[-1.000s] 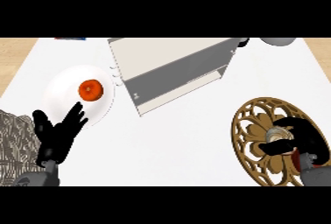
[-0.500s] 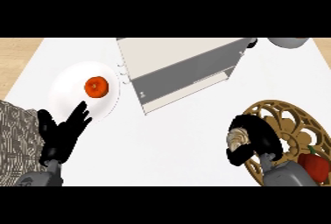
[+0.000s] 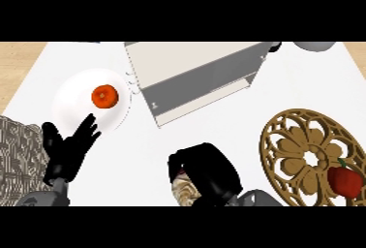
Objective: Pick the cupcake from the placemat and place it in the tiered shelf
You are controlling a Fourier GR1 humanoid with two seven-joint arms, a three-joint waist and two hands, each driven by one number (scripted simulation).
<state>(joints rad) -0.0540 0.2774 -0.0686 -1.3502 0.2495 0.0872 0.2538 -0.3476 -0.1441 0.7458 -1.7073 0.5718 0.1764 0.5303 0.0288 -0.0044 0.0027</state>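
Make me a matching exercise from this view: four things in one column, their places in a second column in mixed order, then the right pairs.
Things:
1. orange fruit
2. red fruit
3. cupcake
4. tiered shelf

Places:
A. under the curled right robot hand, off the placemat
B. on the white plate, upper left
C. at the top centre of the counter
D. on the round wooden placemat, lower right

Pairs: 1-B, 2-D, 3-A, 4-C

The left robot hand rests open below the plate.
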